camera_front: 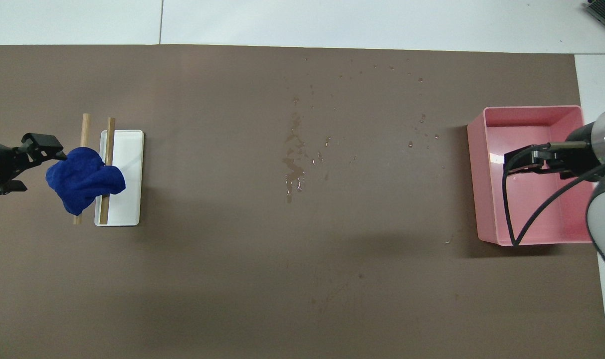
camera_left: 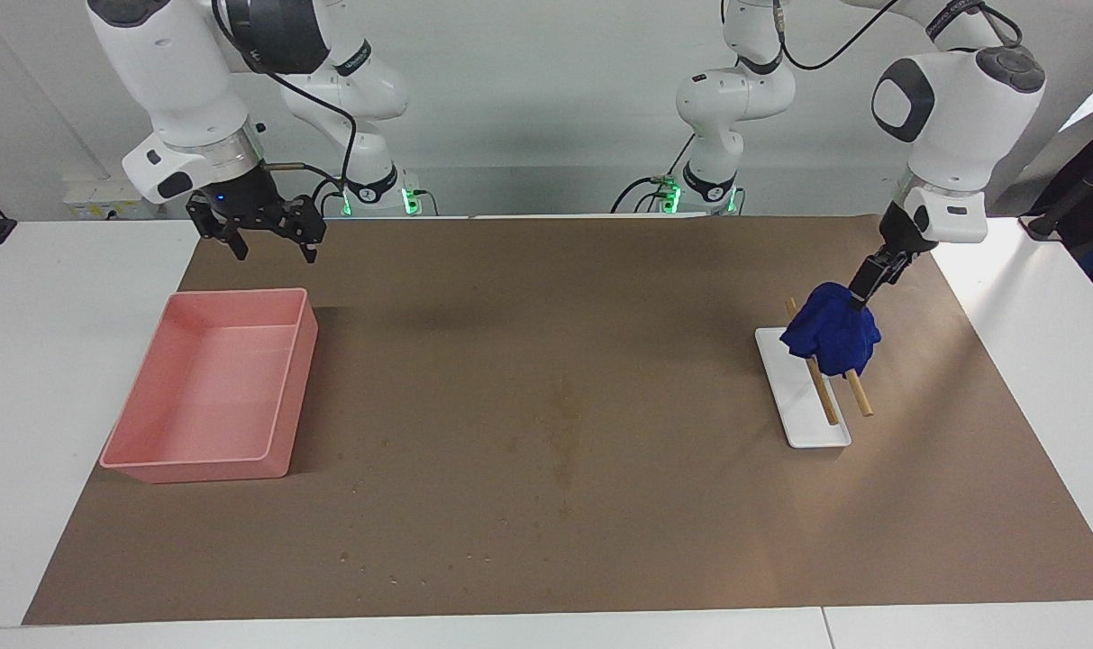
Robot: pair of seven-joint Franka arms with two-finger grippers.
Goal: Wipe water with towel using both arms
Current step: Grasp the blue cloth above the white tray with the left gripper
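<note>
The deep-blue towel (camera_left: 830, 338) lies bunched by my left gripper (camera_left: 860, 296), which is open at its top edge over the white tray at the left arm's end of the table. In the overhead view the towel (camera_front: 83, 182) covers the middle of the two wooden sticks, with the left gripper (camera_front: 58, 154) at its edge. The water (camera_left: 564, 424) is a narrow blotchy stain at the middle of the brown mat; it also shows in the overhead view (camera_front: 293, 159). My right gripper (camera_left: 274, 239) is open and empty, raised over the pink bin (camera_front: 474, 189), and also shows in the overhead view (camera_front: 519, 162).
The white tray (camera_left: 812, 424) (camera_front: 130, 199) carries two wooden sticks (camera_left: 861, 397) (camera_front: 85, 124) that overhang it. The pink bin (camera_left: 294, 397) stands at the right arm's end of the table. Small droplets (camera_front: 412, 144) lie scattered between the stain and the bin.
</note>
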